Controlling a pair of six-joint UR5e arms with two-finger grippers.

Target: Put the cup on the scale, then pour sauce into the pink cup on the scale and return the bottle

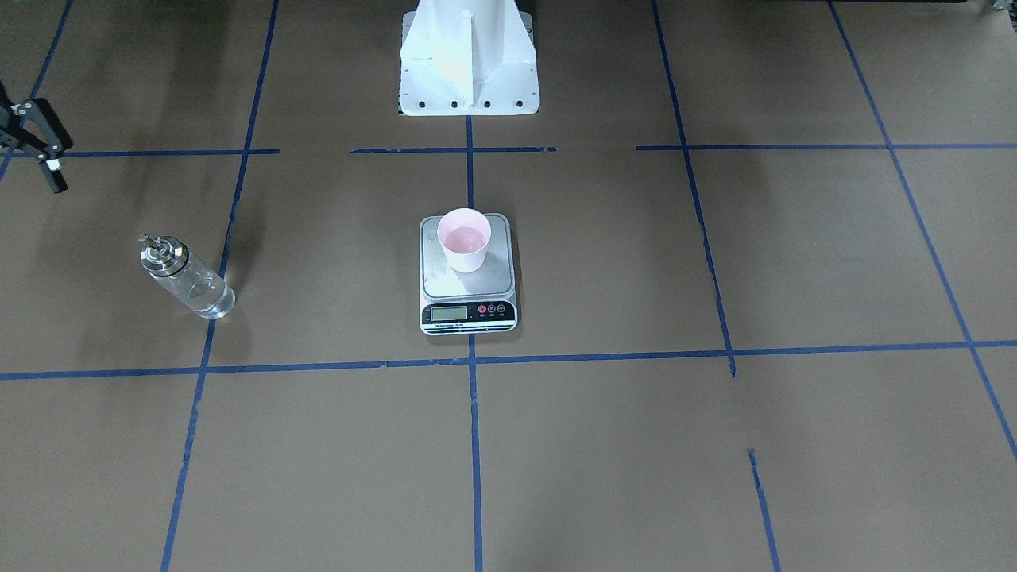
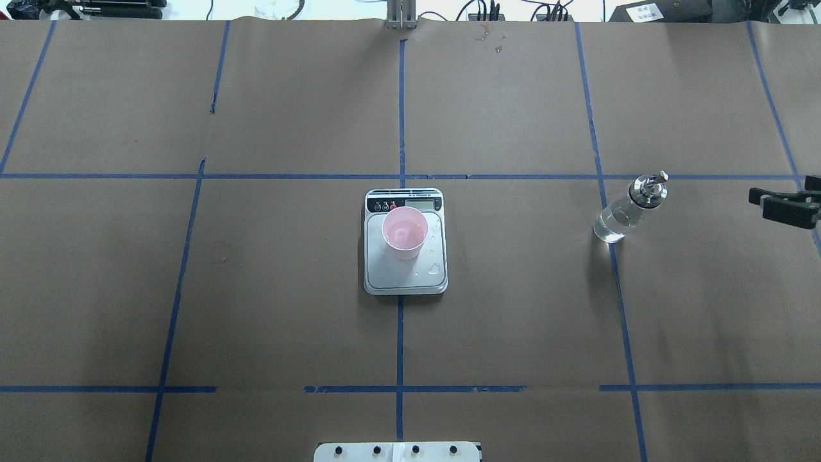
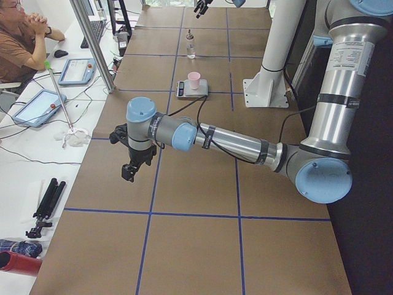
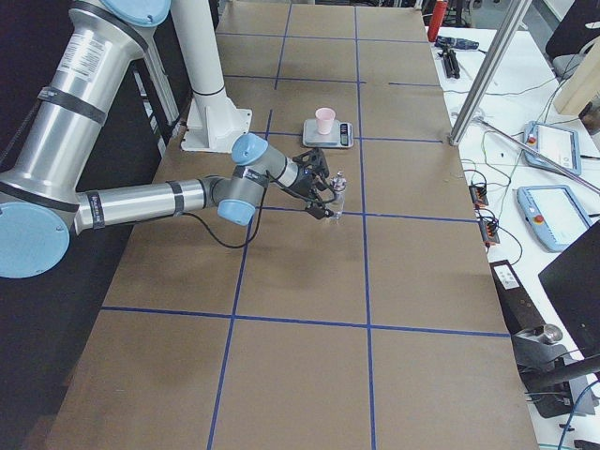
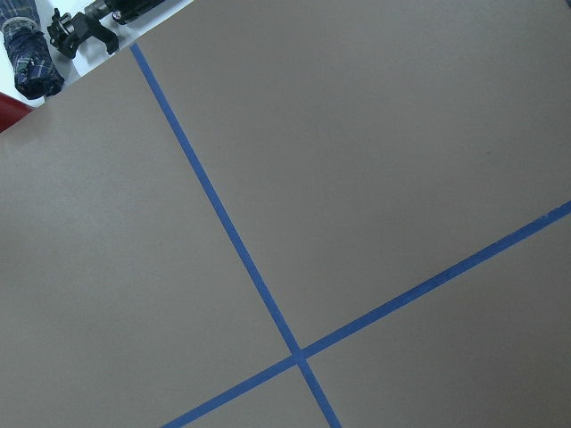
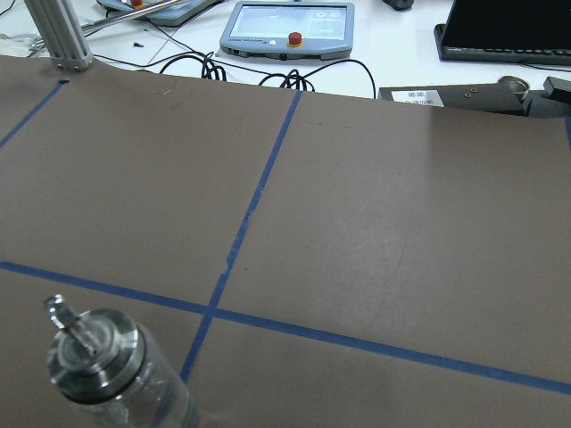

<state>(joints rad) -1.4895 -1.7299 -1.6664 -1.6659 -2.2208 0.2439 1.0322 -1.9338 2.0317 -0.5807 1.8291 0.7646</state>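
Glass and smooth, the bottle (image 2: pixel 625 212) stands on the bench (image 2: pixel 256 289) at our right; we judge it slippery and breakable, best taken round the body below the metal cap (image 2: pixel 648 190). Our right hand (image 2: pixel 758 199) hovers near it, spread open and empty; the left hand (image 3: pixel 129 173) is open too. Mid-bench, well apart, the cup (image 2: pixel 405 232) sits on the scale (image 2: pixel 385 276).

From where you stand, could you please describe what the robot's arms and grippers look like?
The left arm and right arm are silver-grey tubes with light-blue joint caps and black bands. A thin black cable loops along each forearm. The left gripper and right gripper are black, with two fingers.
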